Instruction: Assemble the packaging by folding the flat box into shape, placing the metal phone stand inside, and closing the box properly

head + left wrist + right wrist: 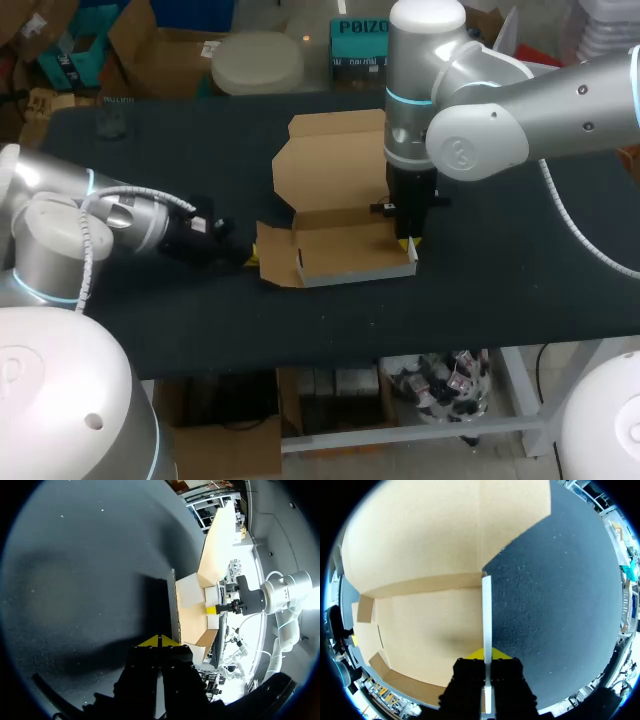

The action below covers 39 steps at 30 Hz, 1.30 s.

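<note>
The brown cardboard box [340, 245] lies half folded in the middle of the table, its low walls up and its lid [330, 155] standing up behind. My right gripper [409, 245] comes straight down on the box's right side wall. In the right wrist view that wall [486, 605] runs between the fingers, and the right gripper [484, 655] is shut on it. My left gripper [247, 256] lies low by the box's left wall. The left gripper [159, 641] is shut with nothing in it, the left wall [173, 605] just ahead of its tips. No phone stand shows inside the box.
A small dark object [110, 124] sits near the table's far left corner. The black tabletop [520, 270] stretches bare to the right of the box, and the front edge lies close below it.
</note>
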{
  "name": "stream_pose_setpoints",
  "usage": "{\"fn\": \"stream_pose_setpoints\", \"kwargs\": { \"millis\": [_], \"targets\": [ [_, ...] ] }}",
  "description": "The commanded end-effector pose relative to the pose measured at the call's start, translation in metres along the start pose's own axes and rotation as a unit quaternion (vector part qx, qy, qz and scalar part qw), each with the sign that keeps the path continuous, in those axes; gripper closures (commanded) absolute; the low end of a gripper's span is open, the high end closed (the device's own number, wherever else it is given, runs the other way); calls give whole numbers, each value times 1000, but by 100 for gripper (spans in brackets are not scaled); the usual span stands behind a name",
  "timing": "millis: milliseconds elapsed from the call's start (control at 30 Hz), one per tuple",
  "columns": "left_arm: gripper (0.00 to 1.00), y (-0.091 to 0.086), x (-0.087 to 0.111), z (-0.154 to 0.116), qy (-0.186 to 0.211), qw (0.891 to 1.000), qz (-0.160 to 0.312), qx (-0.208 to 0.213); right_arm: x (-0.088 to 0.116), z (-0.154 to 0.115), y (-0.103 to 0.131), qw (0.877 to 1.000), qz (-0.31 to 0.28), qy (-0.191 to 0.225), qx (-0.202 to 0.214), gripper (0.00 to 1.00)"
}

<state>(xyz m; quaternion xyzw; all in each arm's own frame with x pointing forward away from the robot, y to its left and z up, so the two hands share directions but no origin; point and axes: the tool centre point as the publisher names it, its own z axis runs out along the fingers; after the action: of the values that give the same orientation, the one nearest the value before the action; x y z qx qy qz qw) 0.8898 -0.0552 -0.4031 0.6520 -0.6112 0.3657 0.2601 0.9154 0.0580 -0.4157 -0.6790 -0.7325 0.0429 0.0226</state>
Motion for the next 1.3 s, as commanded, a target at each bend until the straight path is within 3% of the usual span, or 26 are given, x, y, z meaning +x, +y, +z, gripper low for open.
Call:
{"fn": "stream_pose_setpoints", "kwargs": {
  "millis": [33,367,467,700,1300],
  "targets": [
    [100,0,3,3,4,1000,2,1,1,-1,1,1000,0,-2,2,100],
    [100,-1,13,6,15,1000,7,1,1,-1,1,1000,0,-2,2,100],
    [86,-2,16,6,19,1000,9,4,1,-1,1,1000,0,-2,2,100],
    [78,-4,17,5,31,999,3,13,1,-1,1,1000,0,-2,2,100],
    [71,-5,30,15,90,996,-13,13,1,-1,1,1000,0,-2,2,100]
  ]
}}
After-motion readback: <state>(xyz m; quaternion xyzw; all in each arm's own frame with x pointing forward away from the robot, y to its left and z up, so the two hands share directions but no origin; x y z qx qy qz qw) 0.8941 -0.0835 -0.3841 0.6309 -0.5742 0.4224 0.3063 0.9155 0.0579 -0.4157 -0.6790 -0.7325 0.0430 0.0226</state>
